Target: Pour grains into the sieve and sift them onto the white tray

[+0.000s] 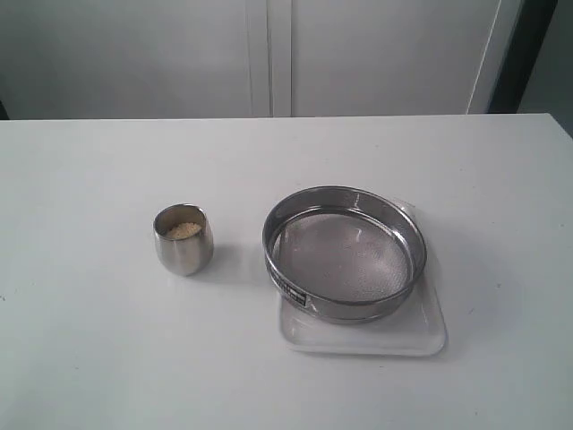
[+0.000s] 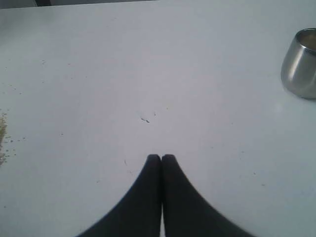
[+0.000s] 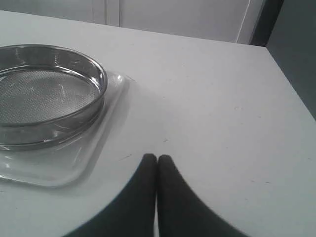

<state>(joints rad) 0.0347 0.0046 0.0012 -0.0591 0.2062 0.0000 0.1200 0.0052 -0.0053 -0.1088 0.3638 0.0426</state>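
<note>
The sieve [image 1: 345, 252], a wide steel ring with mesh bottom, sits on the white tray [image 1: 421, 336] right of centre; its mesh looks bare. A small steel cup [image 1: 183, 239] to its left holds the grains [image 1: 183, 230]. Neither arm shows in the exterior view. My left gripper [image 2: 161, 157] is shut and empty over bare table, with the cup [image 2: 300, 64] off to one side. My right gripper [image 3: 157, 157] is shut and empty beside the tray [image 3: 74, 163] and sieve [image 3: 49, 94].
The white table [image 1: 89, 340] ends at a back edge before pale cabinet doors [image 1: 269, 54]. A few spilled grains [image 2: 2, 133] lie at the border of the left wrist view. The table's side edge [image 3: 291, 98] shows in the right wrist view.
</note>
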